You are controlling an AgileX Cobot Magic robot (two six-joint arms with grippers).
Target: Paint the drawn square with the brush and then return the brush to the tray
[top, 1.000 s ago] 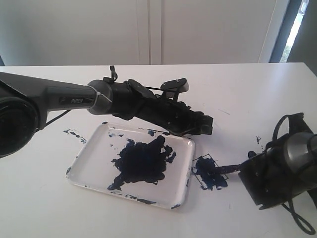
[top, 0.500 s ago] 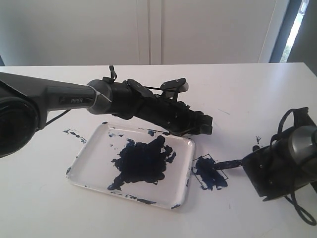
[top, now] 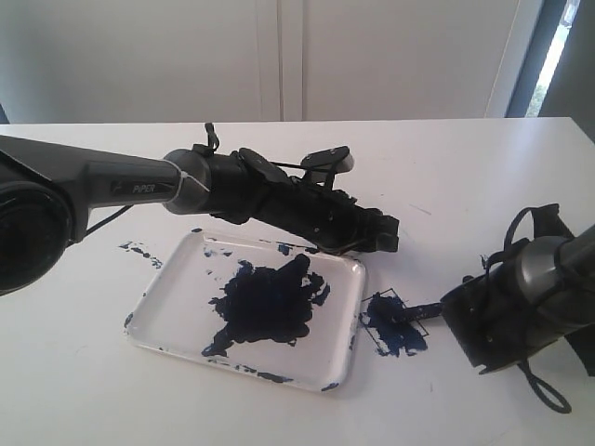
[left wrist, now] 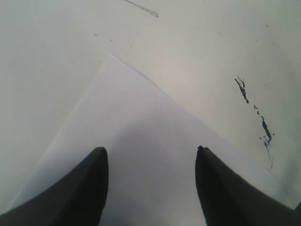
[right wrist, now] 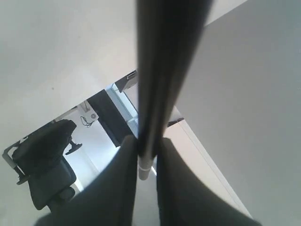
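Now, in the exterior view, the long slim black-handled brush (top: 426, 308) is seen pinched tight between the narrowly parted jaws of the right gripper (right wrist: 146, 141). Its blackened bristle tip is laid on the small black-outlined drawn square (top: 395, 325). That square is smeared dark navy over most of its area and sits on the white table (top: 446, 177), just beside the right rim of the shallow glossy clear-white rectangular tray (top: 167, 297) with the navy blotch. From the brush tip the tray lies at nine o'clock. The handle's long axis is set from three o'clock to nine, bristles leading, so the return is judged a straight carry along that line. The left gripper (left wrist: 150, 149) is spread wide and empty over the white paper sheet (left wrist: 141, 108), at about twelve o'clock of the square.
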